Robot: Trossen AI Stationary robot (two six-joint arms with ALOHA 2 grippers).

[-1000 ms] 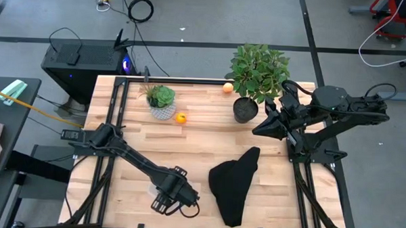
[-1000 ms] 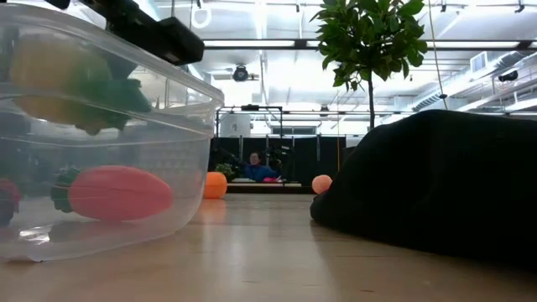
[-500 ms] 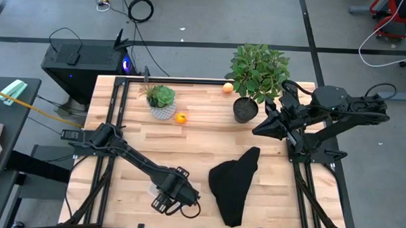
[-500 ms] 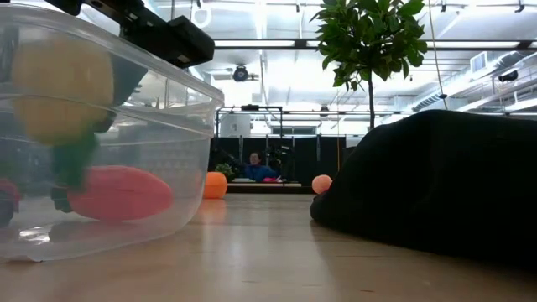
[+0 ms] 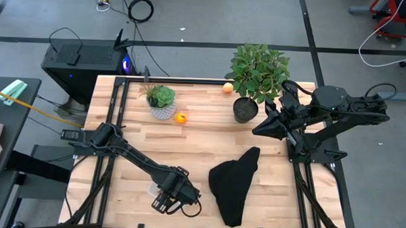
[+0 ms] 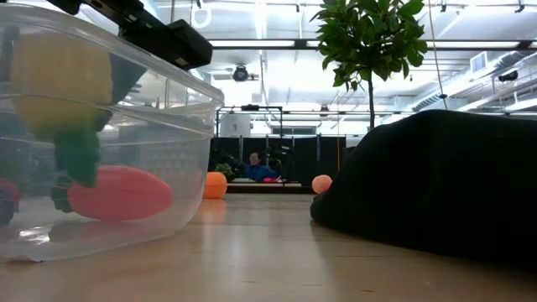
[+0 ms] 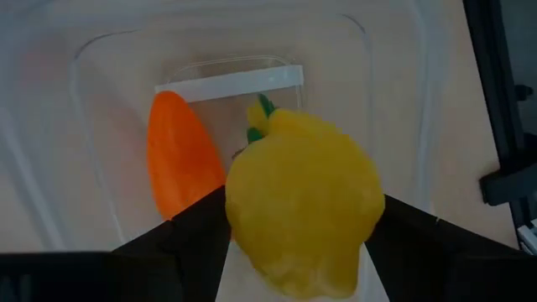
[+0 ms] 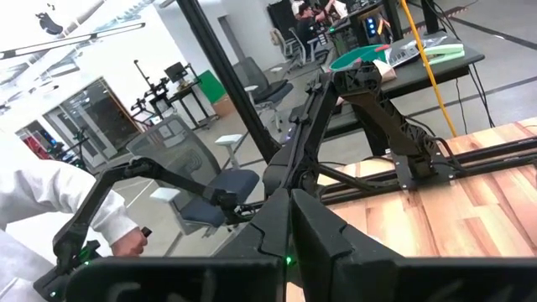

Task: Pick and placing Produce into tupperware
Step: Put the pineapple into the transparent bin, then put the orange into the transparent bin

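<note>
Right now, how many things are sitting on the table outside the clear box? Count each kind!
Toy fruits: 2, one orange and one peach
Potted plants: 2, a small one and a big one
Black cloth: 1
Total: 5
Not counted: the yellow toy fruit, held by the left claw over the clear box.

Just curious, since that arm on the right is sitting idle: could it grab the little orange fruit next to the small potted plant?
Probably not easily. The right tool is shut, and the big potted plant stands close beside the path from it to the orange fruit.
</note>
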